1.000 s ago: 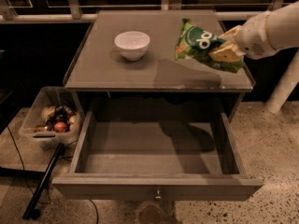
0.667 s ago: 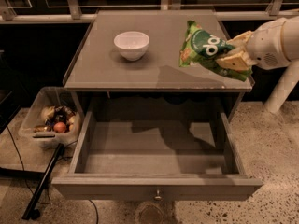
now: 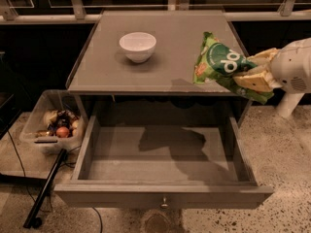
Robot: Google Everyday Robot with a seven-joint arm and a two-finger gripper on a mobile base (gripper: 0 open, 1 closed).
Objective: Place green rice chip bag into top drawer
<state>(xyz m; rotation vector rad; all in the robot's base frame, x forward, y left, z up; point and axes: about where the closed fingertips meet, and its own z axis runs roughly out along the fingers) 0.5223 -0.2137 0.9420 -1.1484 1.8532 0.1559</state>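
The green rice chip bag (image 3: pixel 223 64) is crumpled and bright green with a dark round logo. My gripper (image 3: pixel 252 69) is shut on it, coming in from the right edge. The tan fingers (image 3: pixel 253 80) pinch the bag's right side. The bag hangs in the air over the front right corner of the tabletop (image 3: pixel 97 67), above the drawer's back right part. The top drawer (image 3: pixel 160 198) is pulled fully open below the tabletop. Its grey box is bare inside, with a small round knob on its front panel. The bag's shadow falls on the drawer floor.
A white bowl (image 3: pixel 138 46) stands on the tabletop at centre left. A clear plastic bin (image 3: pixel 51 125) of small items sits on the floor to the left of the drawer. A black pole (image 3: pixel 46 188) leans by it. A white leg (image 3: pixel 289 106) stands at right.
My gripper has carried the bag to the right, toward the tabletop's front right edge. The bag has tilted more upright. The drawer and bowl have not moved.
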